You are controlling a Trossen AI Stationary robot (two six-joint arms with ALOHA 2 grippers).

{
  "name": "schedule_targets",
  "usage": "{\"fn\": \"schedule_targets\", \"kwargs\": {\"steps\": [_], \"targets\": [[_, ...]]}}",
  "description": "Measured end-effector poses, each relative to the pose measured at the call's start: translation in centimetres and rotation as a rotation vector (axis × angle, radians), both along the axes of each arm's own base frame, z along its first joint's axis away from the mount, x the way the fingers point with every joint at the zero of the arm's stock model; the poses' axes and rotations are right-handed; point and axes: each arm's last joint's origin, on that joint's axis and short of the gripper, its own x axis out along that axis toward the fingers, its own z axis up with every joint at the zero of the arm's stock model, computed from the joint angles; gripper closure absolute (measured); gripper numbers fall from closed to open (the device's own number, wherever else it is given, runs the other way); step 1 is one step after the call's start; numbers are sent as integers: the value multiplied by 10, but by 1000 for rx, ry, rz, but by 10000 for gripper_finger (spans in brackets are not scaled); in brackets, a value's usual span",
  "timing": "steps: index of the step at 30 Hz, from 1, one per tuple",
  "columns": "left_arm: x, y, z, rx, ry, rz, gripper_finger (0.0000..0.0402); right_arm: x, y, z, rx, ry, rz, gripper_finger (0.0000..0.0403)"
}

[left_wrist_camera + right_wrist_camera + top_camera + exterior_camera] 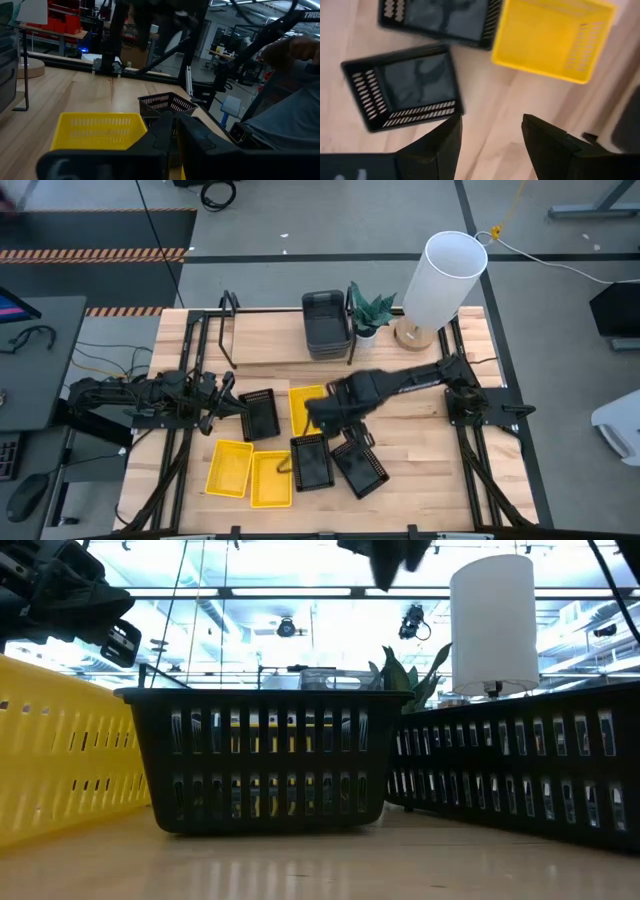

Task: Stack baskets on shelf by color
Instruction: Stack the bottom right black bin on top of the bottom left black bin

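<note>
1. While our left gripper (232, 402) sits beside a black mesh basket (261, 413), its fingers look nearly together; we cannot tell whether they pinch the basket's edge.
2. Our right gripper (491, 131) hangs with its fingers partly open and empty above the tabletop (420, 470), near a yellow basket (552, 37).
3. We see a stack of dark grey baskets (326, 323) on the shelf (270, 340).
4. Two yellow baskets (230, 468) lie side by side near the table's front.

White lamp (442, 280) beside small potted plant (368, 313), on wooden tabletop (420, 455)
</note>
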Motion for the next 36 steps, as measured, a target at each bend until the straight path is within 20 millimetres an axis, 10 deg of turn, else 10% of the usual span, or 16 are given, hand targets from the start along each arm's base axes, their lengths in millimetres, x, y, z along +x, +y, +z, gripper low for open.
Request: {"fn": "schedule_targets", "kwargs": {"steps": [20,36], "targets": [[0,0,0,0,0,0,374,-71,91,-65,150,0,223,193],[0,0,0,0,0,0,375,-81,121,-88,179,-76,216,193]]}}
